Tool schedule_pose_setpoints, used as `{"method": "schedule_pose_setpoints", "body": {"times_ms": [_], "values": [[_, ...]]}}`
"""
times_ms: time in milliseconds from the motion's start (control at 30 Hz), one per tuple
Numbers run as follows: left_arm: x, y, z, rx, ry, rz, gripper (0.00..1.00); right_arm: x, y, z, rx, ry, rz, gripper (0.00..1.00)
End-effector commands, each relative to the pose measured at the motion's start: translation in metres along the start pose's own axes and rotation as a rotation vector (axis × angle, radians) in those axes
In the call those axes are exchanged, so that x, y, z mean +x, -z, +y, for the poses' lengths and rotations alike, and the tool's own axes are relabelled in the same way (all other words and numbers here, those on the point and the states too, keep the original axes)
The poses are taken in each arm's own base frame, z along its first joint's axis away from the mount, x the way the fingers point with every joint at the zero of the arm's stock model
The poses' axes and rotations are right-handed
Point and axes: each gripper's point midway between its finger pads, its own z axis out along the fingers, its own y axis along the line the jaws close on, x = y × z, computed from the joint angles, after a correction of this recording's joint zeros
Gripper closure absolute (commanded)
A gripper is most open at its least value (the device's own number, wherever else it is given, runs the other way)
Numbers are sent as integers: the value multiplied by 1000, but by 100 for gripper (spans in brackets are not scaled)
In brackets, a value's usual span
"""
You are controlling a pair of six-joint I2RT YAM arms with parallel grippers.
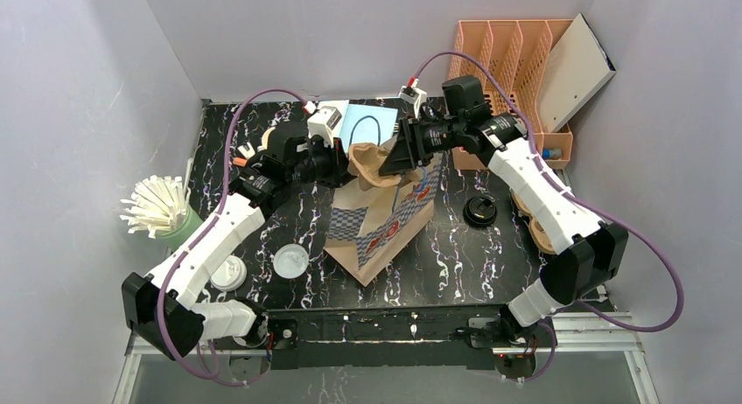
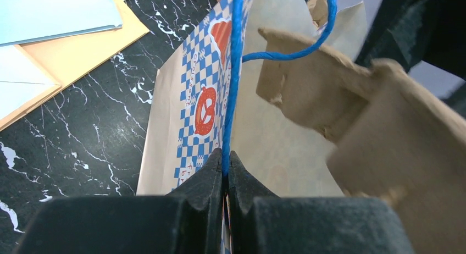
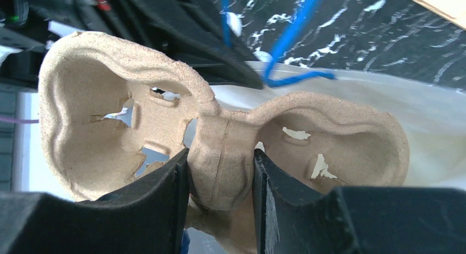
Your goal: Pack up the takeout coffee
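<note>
A paper bag [image 1: 385,225] with blue checks and red pretzels stands open at mid-table. My left gripper [image 1: 343,166] [image 2: 226,155] is shut on the bag's rim and its blue cord handle [image 2: 236,72], holding that side up. My right gripper [image 1: 398,155] [image 3: 221,160] is shut on the middle bridge of a brown pulp two-cup carrier [image 3: 110,116] [image 1: 372,163], which hangs over the bag's mouth. Both cup wells are empty. A dark round thing [image 1: 479,212] stands right of the bag; I cannot tell whether it is the takeout coffee.
Two white lids [image 1: 290,261] [image 1: 229,273] lie at front left. A green holder of white straws [image 1: 162,207] stands at the left edge. A pink file rack [image 1: 516,63] is at back right, more pulp carriers [image 1: 535,222] under the right arm, and blue and tan sheets [image 2: 49,23] behind.
</note>
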Motion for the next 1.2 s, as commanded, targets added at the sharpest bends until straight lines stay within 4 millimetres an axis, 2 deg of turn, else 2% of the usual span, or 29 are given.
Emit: {"method": "schedule_pose_setpoints", "body": {"times_ms": [0, 233, 600, 867, 1000, 1167], "values": [[-3, 10, -5, 9, -34, -29, 100, -9, 9, -24, 110, 16, -28, 65], [-4, 12, 0, -21, -44, -35, 100, -11, 21, -52, 297, 64, -19, 66], [-5, 14, 3, -31, -89, -25, 100, -3, 37, -77, 540, 74, 20, 63], [-8, 12, 1, -25, -93, -25, 100, 21, 15, -76, 662, 156, 120, 61], [-10, 12, 0, -25, -88, -29, 100, 26, 14, -83, 768, 210, 134, 61], [-15, 14, 6, -70, -68, -53, 100, 37, 8, -83, 841, 300, 148, 62]]}}
